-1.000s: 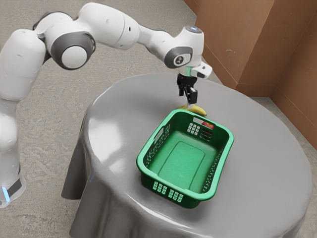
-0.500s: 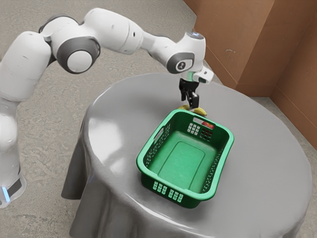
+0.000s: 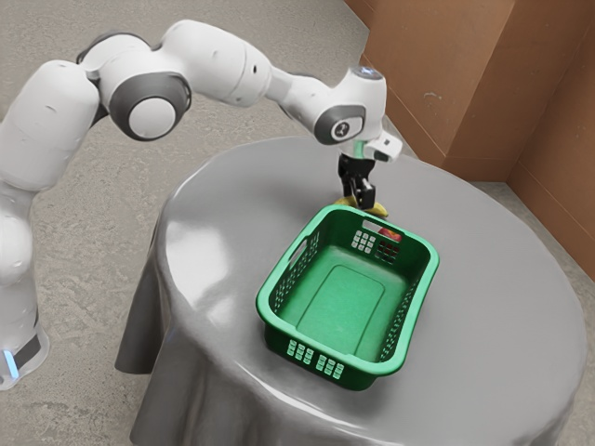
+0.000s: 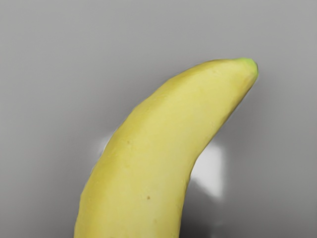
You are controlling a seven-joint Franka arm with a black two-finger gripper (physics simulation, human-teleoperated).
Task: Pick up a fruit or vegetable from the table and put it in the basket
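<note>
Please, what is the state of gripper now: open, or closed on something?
Gripper: down at the banana; whether it is open or closed cannot be told.

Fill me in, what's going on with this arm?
The white robot arm has its black two-finger gripper low at a curved yellow banana with a green tip, over the grey table, just past the exterior view's far end of the green plastic basket. The banana is outside the basket; can't tell if it's gripped. Something red shows through the basket's far wall, too little of it to name.
</note>
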